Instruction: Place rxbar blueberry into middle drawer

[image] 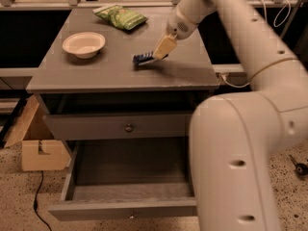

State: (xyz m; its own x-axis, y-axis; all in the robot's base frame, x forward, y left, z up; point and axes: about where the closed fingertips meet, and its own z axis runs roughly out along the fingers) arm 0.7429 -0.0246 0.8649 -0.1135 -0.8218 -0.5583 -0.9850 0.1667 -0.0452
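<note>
gripper point(158, 54) clamped on rxbar blueberry point(142, 58) end, over cabinet top point(96, 73); middle drawer point(120, 209) open

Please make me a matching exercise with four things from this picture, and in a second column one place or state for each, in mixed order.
1. rxbar blueberry
2. bowl
3. green snack bag
4. middle drawer

a. pulled open
b. back edge of the cabinet top
c. gripped by the end effector, right of the bowl
d. left part of the cabinet top

Pairs: 1-c, 2-d, 3-b, 4-a
</note>
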